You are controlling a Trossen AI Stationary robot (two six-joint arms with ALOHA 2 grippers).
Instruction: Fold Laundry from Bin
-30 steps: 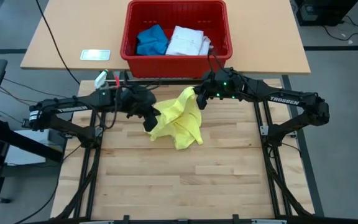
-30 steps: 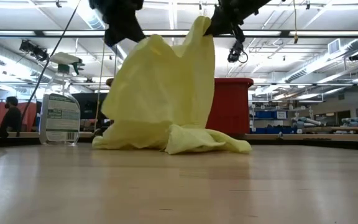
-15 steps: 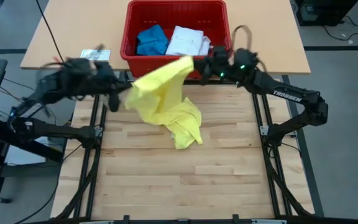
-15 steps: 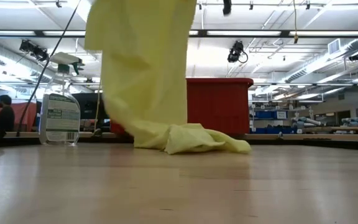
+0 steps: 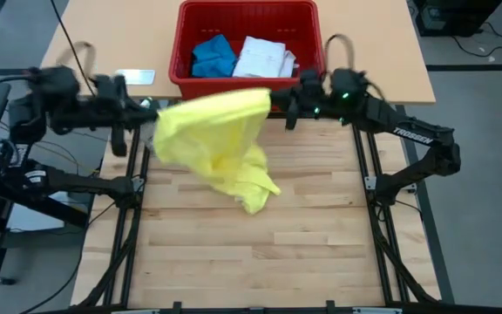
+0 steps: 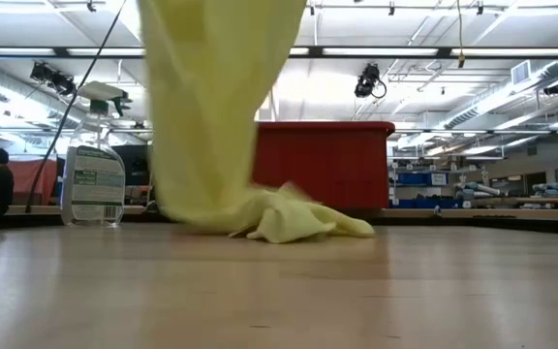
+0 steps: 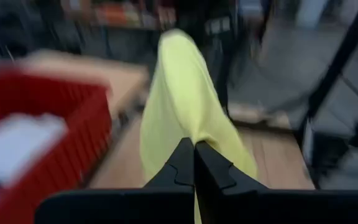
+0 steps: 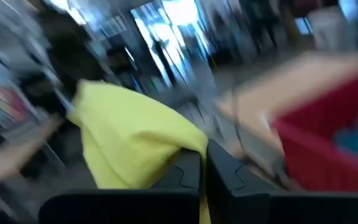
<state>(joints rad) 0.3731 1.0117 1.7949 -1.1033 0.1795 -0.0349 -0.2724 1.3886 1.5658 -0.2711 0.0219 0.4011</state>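
While yellow T-shirt (image 5: 220, 139) is held pinched by L gripper (image 5: 151, 125) & R gripper (image 5: 277, 103), tension should be kept even so hem is laid flat w/o wrinkles.

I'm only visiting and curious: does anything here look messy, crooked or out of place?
Only the yellow T-shirt: stretched in the air between the left gripper and right gripper, its lower end bunched on the table. The red bin sits square, clothes inside.
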